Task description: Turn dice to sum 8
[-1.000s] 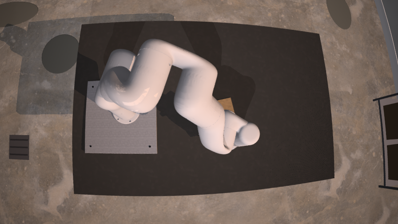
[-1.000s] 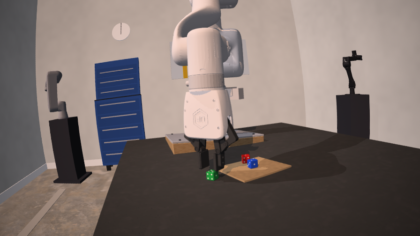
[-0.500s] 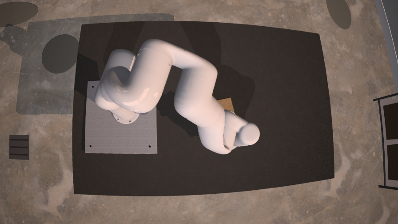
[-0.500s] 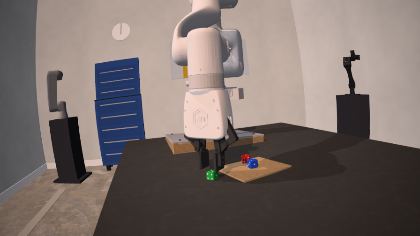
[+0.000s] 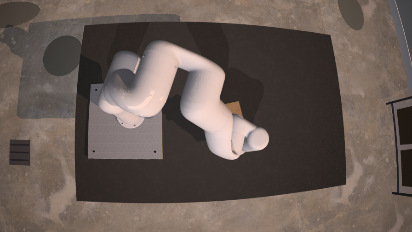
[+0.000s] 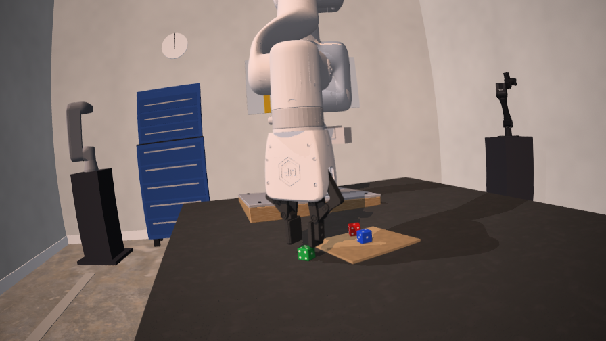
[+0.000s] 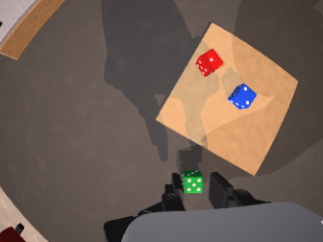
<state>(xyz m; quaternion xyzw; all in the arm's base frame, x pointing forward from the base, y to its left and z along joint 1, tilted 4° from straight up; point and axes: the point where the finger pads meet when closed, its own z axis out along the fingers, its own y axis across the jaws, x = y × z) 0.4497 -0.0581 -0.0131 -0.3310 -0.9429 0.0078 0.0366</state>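
STEP: pick-up of green die (image 6: 306,253) (image 7: 193,182), off mat (image 5: 235,107) (image 6: 389,242) (image 7: 245,144) | GRIPPER (image 6: 304,243) (image 7: 193,185): jaws parted, empty | NEXT: align, lower, then close squarely
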